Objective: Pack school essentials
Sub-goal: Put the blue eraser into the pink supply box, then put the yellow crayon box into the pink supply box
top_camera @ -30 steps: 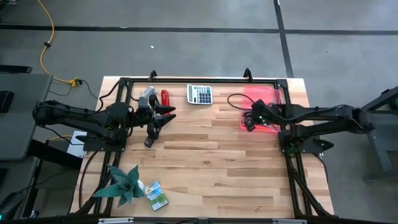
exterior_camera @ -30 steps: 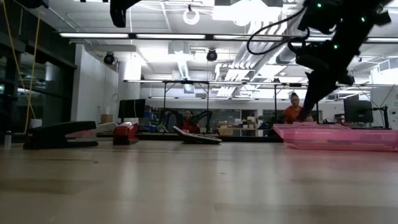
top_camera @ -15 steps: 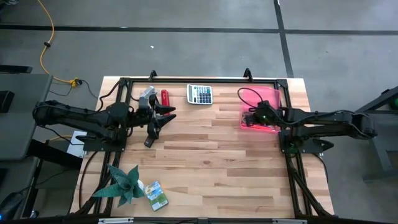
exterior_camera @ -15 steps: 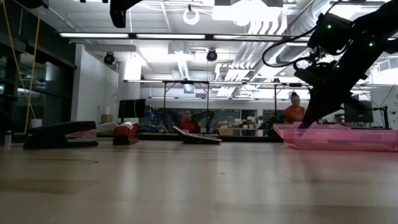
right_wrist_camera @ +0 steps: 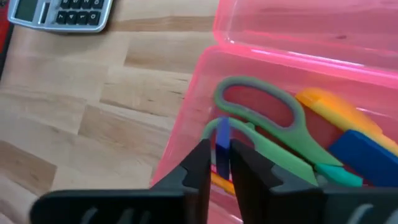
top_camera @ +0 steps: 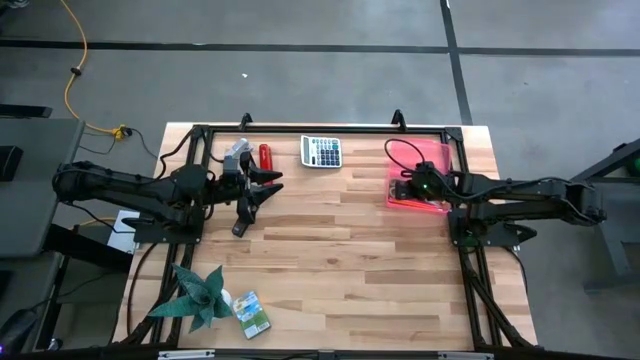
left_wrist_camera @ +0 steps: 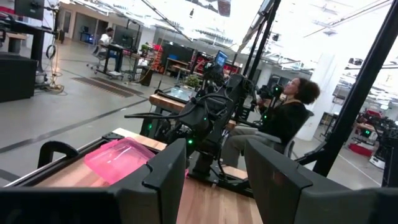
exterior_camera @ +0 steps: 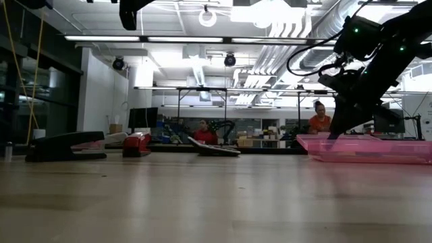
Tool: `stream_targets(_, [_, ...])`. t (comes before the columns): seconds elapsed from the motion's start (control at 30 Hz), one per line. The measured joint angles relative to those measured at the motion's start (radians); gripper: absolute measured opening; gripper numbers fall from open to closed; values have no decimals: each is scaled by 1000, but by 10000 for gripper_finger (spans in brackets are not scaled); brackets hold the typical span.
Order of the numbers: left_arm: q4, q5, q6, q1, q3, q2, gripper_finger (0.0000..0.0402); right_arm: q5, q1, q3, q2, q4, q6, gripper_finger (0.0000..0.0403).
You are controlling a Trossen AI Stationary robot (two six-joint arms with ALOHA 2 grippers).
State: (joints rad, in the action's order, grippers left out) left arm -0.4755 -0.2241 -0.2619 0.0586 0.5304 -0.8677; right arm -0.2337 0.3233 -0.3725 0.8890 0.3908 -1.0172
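A pink clear box (top_camera: pixel 432 156) sits open at the table's far right. Inside it lie green-handled scissors (right_wrist_camera: pixel 267 134), an orange-yellow piece (right_wrist_camera: pixel 333 106) and a blue piece (right_wrist_camera: pixel 367 152). My right gripper (top_camera: pixel 403 192) reaches down into the box's left end, opening around a thin blue stick (right_wrist_camera: pixel 221 140). The green-yellow crayon box (top_camera: pixel 252 312) lies flat near the near edge. My left gripper (top_camera: pixel 262 195) waits open above the table's far left part. My right gripper is letting go of the thin blue stick (right_wrist_camera: pixel 222 134) between its two fingers (right_wrist_camera: pixel 200 163), coming from above and slanting down into the box. The stick's free end stands out past the fingertips, just over the scissors' green handle loop (right_wrist_camera: pixel 233 118); whether it touches it, I cannot tell.
A grey-white calculator (top_camera: pixel 321 151) and a red stapler (top_camera: pixel 265 157) lie along the far edge. A dark stapler (exterior_camera: pixel 64 145) shows at the left in the low view. A green plant (top_camera: pixel 198 296) stands at the near left corner. People sit in the room beyond.
My right gripper has drawn a little toward the table's right edge and come down into the pink box's left end, and is now opening around the blue stick.
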Motion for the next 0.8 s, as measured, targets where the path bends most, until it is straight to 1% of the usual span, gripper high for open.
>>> stream_targets(0.2, [0, 0, 1, 0, 0, 0, 152, 6, 0, -1, 0, 19, 16, 116])
stream_targets(0.27, [0, 0, 0, 0, 0, 0, 152, 2, 2, -24, -6, 78, 88, 141])
stream_targets(0.37, [0, 1, 1, 0, 0, 0, 152, 2, 11, -95, -30, 139, 192, 174])
stream_targets(0.47, [0, 4, 2, 0, 0, 0, 152, 4, 10, -174, -63, 152, 307, 197])
stream_targets(0.53, [0, 4, 2, 0, 0, 0, 152, 10, 3, -221, -86, 113, 381, 204])
stream_targets(0.6, [0, 4, 3, 0, 0, 0, 152, 43, -9, -252, -104, 43, 473, 207])
stream_targets(0.7, [0, 5, 2, 0, 0, 0, 152, 106, -39, -268, -130, -127, 593, 206])
stream_targets(0.8, [0, 5, 0, 0, 0, 0, 152, 156, -78, -268, -137, -290, 674, 207])
